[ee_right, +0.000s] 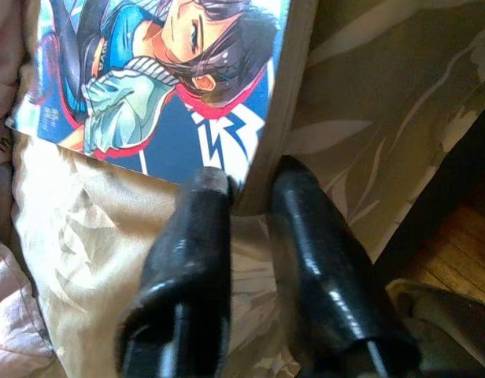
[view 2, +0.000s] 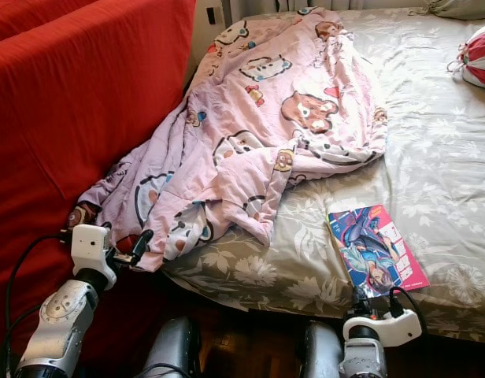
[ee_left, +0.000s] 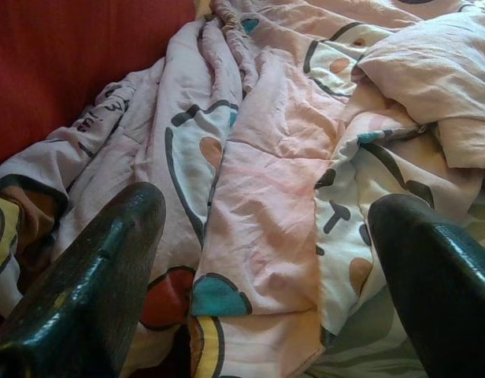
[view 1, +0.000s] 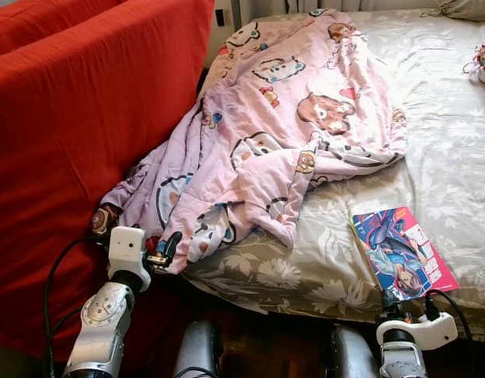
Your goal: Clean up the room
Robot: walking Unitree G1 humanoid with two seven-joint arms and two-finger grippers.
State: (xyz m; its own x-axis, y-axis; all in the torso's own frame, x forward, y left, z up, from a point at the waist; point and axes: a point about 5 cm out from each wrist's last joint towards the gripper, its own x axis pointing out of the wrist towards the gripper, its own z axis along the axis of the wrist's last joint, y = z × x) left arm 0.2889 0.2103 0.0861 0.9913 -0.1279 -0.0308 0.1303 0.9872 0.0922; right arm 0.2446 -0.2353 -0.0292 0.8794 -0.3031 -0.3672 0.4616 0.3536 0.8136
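A pink cartoon-print blanket [view 1: 290,118] lies crumpled over the left half of the bed [view 1: 455,142], and its lower corner hangs off the near edge. My left gripper [view 1: 167,250] is right at that hanging corner. In the left wrist view it [ee_left: 266,213] is open, its fingers spread wide in front of the folds. A comic book [view 1: 401,250] lies flat near the bed's front right edge. My right gripper [ee_right: 246,185] is at the book's near corner, fingers shut on the book's edge [ee_right: 266,150].
A red sofa back [view 1: 69,118] stands close on the left, against the bed. A red and white object [view 2: 479,55] and a pillow [view 1: 463,8] sit at the bed's far right. Dark wooden floor [view 1: 266,346] lies below the bed edge.
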